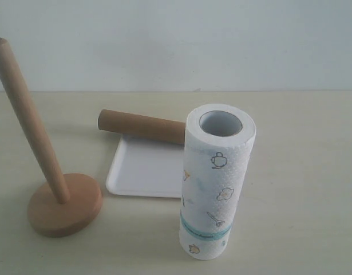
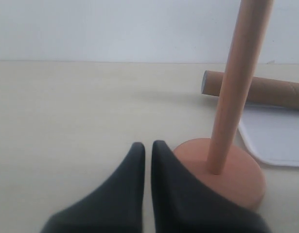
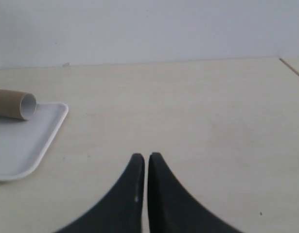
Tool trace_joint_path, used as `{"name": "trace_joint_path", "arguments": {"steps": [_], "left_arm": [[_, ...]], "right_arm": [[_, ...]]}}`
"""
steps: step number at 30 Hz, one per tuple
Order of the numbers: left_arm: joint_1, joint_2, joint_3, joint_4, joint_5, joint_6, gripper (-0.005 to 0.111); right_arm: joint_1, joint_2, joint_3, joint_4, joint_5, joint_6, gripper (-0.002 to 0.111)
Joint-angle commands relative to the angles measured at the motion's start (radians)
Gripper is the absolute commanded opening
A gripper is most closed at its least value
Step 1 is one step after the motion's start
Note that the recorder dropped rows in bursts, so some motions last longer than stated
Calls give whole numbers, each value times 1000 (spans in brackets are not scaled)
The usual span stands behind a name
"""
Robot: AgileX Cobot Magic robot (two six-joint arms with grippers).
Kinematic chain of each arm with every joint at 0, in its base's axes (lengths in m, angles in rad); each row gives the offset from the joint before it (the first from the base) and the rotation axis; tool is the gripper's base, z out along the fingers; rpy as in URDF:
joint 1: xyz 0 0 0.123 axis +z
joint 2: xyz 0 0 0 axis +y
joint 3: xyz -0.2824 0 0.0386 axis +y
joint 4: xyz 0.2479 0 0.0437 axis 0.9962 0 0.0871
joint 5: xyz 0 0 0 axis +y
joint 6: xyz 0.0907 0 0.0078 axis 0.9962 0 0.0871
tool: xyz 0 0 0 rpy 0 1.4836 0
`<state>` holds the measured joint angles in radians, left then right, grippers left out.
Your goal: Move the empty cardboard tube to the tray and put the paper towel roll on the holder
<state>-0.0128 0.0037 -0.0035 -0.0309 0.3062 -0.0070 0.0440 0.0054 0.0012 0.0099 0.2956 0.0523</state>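
Near the camera in the exterior view, the roll [image 1: 217, 183] stands upright on the worktop [image 1: 301, 189] with its hollow core facing up. It hides the right side of the tray [image 1: 142, 169] and the right end of the tube [image 1: 141, 126]. The tube lies on its side along the tray's far edge, its left end poking past the tray's corner; whether it rests on the rim or inside it cannot be told. Left of the tray and apart from it stands the holder [image 1: 66, 206], its dowel bare and the dowel's top almost at the frame edge. In the left wrist view the dowel's top is cut off, the dowel crosses in front of the tube, and both tube and tray run out of frame. The right wrist view catches only the tube's open end and the right side of the tray. The left gripper [image 2: 148, 144] hangs well above the worktop, clear of the holder's disc base; its jaws are pressed together with a hairline gap, pinching nothing. The right gripper [image 3: 146, 155] is over bare worktop, apart from the tray, its jaws likewise pressed together and holding nothing. Counted: one roll, one tube, one tray, one holder, two grippers with two jaws each.
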Motion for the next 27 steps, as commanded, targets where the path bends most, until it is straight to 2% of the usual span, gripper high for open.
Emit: {"name": "trace_joint_path", "arguments": {"steps": [1, 4, 5, 7, 8, 10, 11, 13, 16, 20, 27], "left_arm": [[2, -4, 4, 2, -3, 7, 4], [2, -4, 4, 2, -3, 7, 4], [2, -4, 4, 2, -3, 7, 4], [2, -4, 4, 2, -3, 7, 4], [2, -4, 4, 2, -3, 7, 4], [2, -4, 4, 2, -3, 7, 4], [2, -4, 4, 1, -1, 7, 4], [2, -4, 4, 1, -1, 7, 4], [2, -4, 4, 1, -1, 7, 4], [2, -4, 4, 1, -1, 7, 4], [2, -4, 4, 1, -1, 7, 4]], "right_arm": [[-4, -5, -1, 1, -225, -7, 3], [-4, -5, -1, 1, -470, -7, 3], [-4, -5, -1, 1, -630, -7, 3], [-4, -5, -1, 1, -790, -14, 3], [-4, -5, -1, 1, -788, -14, 3], [-4, 9, -63, 1, -564, 4, 3], [-4, 52, -124, 1, -346, 2, 3], [-4, 137, -177, 1, -143, 0, 3], [-4, 209, -181, 1, -170, 0, 3], [-2, 224, -181, 8, -342, 58, 3], [-2, 227, -181, 8, -368, 196, 3]]}}
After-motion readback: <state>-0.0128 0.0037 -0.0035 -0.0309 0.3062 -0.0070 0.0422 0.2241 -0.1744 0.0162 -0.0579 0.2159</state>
